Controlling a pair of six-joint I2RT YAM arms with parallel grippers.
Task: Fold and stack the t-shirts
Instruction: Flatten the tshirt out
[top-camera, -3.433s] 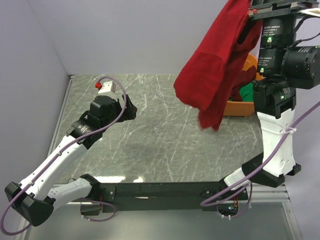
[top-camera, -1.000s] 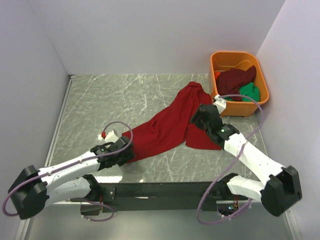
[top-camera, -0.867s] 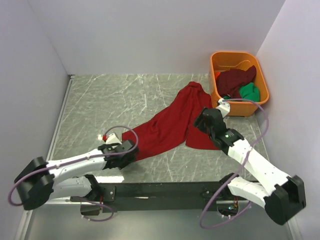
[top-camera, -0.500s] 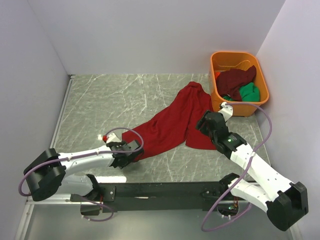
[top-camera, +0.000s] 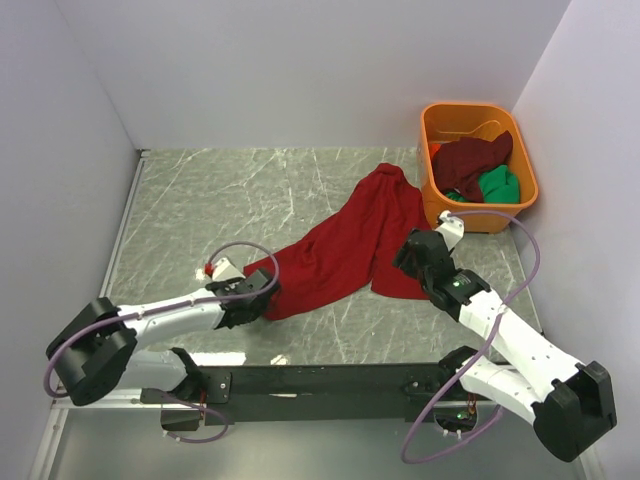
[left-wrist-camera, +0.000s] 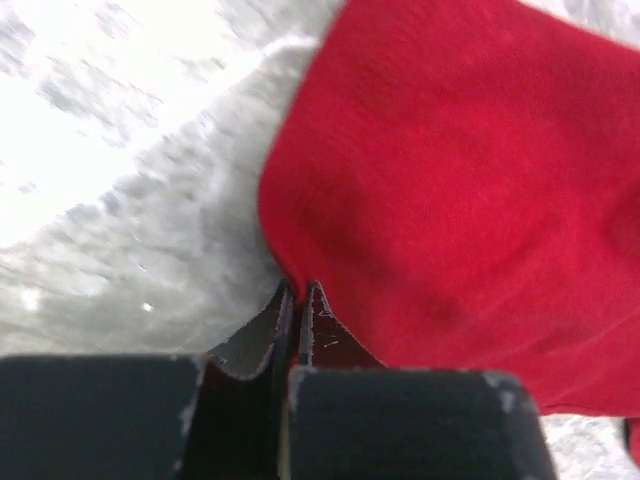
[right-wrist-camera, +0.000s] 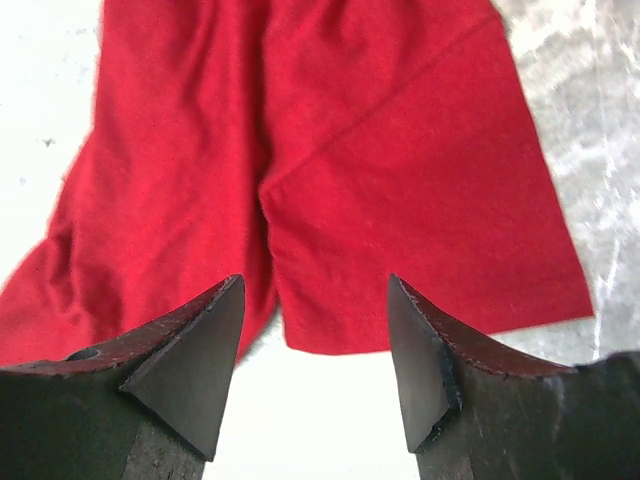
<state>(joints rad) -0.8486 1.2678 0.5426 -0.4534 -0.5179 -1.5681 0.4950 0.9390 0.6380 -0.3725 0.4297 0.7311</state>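
Observation:
A bright red t-shirt (top-camera: 345, 245) lies crumpled in a long diagonal strip on the marble table, running from near the tub down to the front left. My left gripper (top-camera: 258, 296) is at its lower-left end. In the left wrist view this gripper (left-wrist-camera: 298, 292) is shut, pinching the red shirt's (left-wrist-camera: 450, 170) edge. My right gripper (top-camera: 411, 251) hovers open over the shirt's right end. The right wrist view shows the right gripper (right-wrist-camera: 315, 285) just above a red sleeve (right-wrist-camera: 420, 210), touching nothing. A dark maroon t-shirt (top-camera: 476, 155) and a green t-shirt (top-camera: 499, 184) lie bunched in the tub.
An orange plastic tub (top-camera: 466, 109) stands at the back right against the wall. White walls close off the left, back and right. The table's (top-camera: 230, 195) black front rail (top-camera: 320, 382) carries both arm bases.
My left gripper came down to the shirt's lower-left end and shut on its edge. The right gripper came down from up high and opened over the right end.

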